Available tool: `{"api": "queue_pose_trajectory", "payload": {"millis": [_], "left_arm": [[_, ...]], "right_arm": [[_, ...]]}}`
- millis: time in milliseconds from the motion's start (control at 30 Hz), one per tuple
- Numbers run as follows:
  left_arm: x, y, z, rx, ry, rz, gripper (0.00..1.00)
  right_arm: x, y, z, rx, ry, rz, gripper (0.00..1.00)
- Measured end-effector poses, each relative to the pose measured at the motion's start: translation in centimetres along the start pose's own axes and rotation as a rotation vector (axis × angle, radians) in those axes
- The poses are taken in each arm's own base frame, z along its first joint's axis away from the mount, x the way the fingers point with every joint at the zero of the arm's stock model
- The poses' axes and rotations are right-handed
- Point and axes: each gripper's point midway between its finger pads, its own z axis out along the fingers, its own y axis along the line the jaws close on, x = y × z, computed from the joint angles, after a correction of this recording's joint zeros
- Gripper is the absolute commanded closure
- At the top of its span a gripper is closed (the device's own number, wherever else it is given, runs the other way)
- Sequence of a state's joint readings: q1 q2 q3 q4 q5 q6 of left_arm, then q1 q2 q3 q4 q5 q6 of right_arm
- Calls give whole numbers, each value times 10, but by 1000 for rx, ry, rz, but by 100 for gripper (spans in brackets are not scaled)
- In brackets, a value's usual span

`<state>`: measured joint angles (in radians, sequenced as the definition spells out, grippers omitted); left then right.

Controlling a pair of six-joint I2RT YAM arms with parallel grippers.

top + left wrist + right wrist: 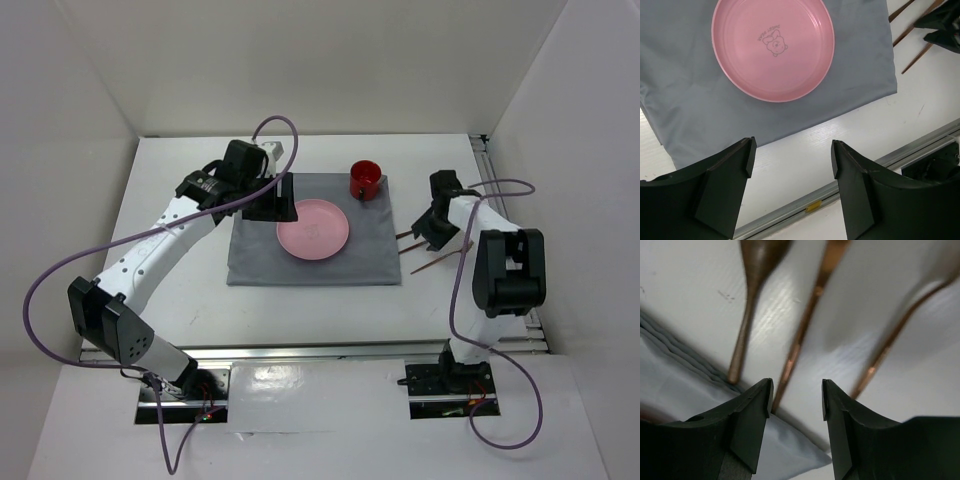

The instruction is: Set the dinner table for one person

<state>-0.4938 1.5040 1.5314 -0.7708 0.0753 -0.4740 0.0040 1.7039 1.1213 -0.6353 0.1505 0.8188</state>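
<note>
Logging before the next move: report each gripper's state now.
Left gripper: open, holding nothing, beside the pink plate.
Right gripper: open, holding nothing, over a wooden utensil.

We list on the worktop (300, 315): one grey cloth (255, 262), carrying a pink plate (313, 228) at centre and a red cup (365, 179) at its far right corner. We note brown utensils (436, 264) beside the cloth's right edge, under the right end effector (432, 230); left end effector (276, 198) at the plate's left rim.

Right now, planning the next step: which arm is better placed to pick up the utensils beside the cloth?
Right. The right hand hovers open over the utensils; the left hand sits beside the plate.
</note>
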Motion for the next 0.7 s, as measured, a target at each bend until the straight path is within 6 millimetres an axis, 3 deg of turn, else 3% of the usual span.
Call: {"api": "queue_pose_trajectory", "payload": {"millis": [167,300,567,700], "left_arm": [[0,0,0,-1,0,2,22],[1,1,0,-11,1,3,22],[2,5,0,-30,2,3,22],[2,5,0,-31,3,3,22]], "right_arm": [[19,23,27,37,57,-23,45],[21,33,31,64,52,-5,54],[20,25,30,121,25,62,98],[20,9,24,155,-6,77,100]]}}
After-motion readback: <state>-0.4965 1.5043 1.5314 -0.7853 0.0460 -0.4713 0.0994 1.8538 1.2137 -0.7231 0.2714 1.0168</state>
